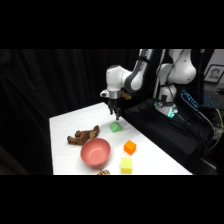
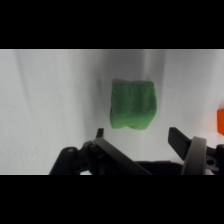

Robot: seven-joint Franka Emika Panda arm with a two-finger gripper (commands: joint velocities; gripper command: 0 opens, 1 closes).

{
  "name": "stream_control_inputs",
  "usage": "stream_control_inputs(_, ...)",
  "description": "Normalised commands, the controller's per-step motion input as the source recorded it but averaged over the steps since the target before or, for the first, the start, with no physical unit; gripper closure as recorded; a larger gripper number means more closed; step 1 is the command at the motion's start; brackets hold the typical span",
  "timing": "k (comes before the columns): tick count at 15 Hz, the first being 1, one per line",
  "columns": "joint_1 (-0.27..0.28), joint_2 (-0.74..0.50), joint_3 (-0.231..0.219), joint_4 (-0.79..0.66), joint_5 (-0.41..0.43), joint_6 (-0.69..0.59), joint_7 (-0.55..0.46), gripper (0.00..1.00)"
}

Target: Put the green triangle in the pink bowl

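**Gripper over the green triangle, no grasp yet**

Reading left to right from the pink bowl (image 1: 95, 152): a brown plush toy (image 1: 83, 135) lies on the white table (image 1: 65, 122) just up and left of the bowl. The bowl itself sits near the front edge and looks empty from my side view. Right of the bowl and farther back lies the green triangle (image 1: 116, 127), flat on the table. The orange block (image 1: 130, 147) is nearer, to the bowl's right, with the yellow cube (image 1: 126, 165) in front of that.

My gripper (image 1: 116, 116) hangs just above the triangle. In the wrist view its jaws stand spread apart and empty, and the triangle (image 2: 133, 105) lies on the table beyond them, roughly in line with the gap. The orange block (image 2: 220, 121) peeks in at the right edge.

So I judge nothing is done: descent, closing, lift, carry to the bowl and release all remain.

I can read no brands, labels or writing anywhere.
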Motion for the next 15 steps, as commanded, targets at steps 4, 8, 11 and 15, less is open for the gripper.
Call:
stream_control_inputs(4, -0.079, 0.13, 0.067, -0.06, 0.049, 0.28, -0.02, 0.0)
stream_control_inputs(8, -0.115, 0.15, 0.151, -0.04, 0.191, 0.29, -0.04, 0.0)
stream_control_inputs(11, -0.17, 0.14, 0.238, -0.01, 0.292, 0.33, -0.08, 0.0)
stream_control_inputs(15, -0.185, 0.18, 0.214, 0.04, 0.17, 0.32, -0.05, 0.0)
